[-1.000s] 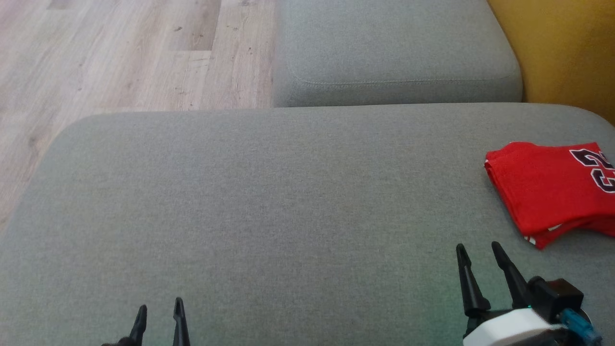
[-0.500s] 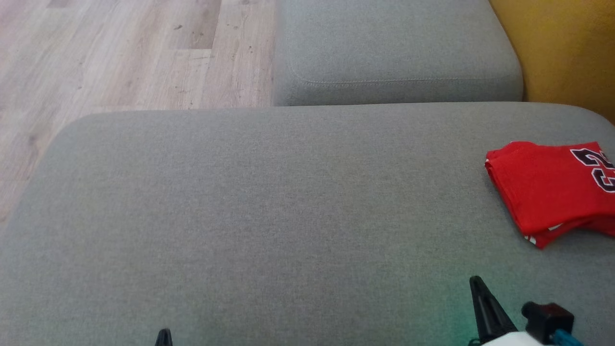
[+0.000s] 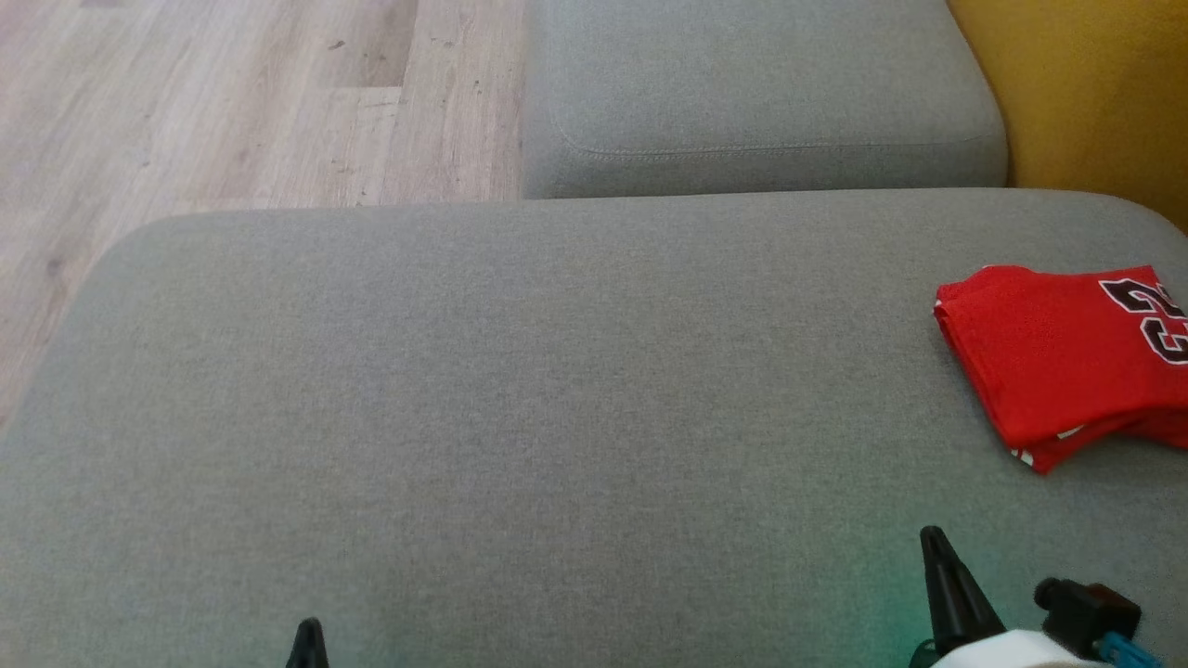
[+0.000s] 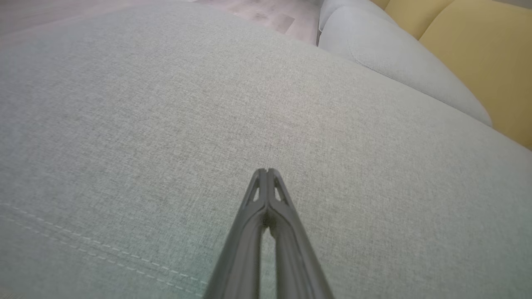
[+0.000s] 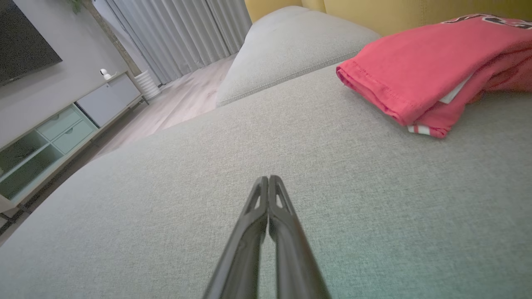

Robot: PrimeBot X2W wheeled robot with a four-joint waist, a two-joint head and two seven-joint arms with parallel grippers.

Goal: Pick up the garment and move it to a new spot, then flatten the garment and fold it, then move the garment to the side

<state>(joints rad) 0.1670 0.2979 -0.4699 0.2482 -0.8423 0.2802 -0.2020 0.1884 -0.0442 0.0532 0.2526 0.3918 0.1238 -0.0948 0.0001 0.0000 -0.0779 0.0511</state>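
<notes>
Left gripper [image 4: 266, 170] is clenched: you can see its two dark fingers pressed tip to tip, with nothing between them. It hangs over the bare grey sofa cushion [image 3: 520, 399]; whether the tips touch the fabric cannot be told. Your right gripper [image 5: 268, 177] is likewise clenched on nothing, its fingers meeting at the tips.

The garment [image 3: 1049, 362] is red and folded into a compact stack, with part of a dark, white-edged number on its upper face and a strip of white trim at the corner nearest the right gripper. It lies on the same cushion, ahead of the right gripper and off to that gripper's right, clear of the fingers. It is well apart from the left gripper, far to that gripper's right.

Beyond both grippers a second grey cushion [image 3: 742, 83] butts against the far edge of the first. A yellow backrest [image 3: 1086, 93] stands beyond the garment. Pale wooden floor [image 3: 232, 111] lies ahead and left of the left gripper. Far ahead and left of the right gripper you have a low cabinet [image 5: 62, 128] and grey curtains [image 5: 183, 33].
</notes>
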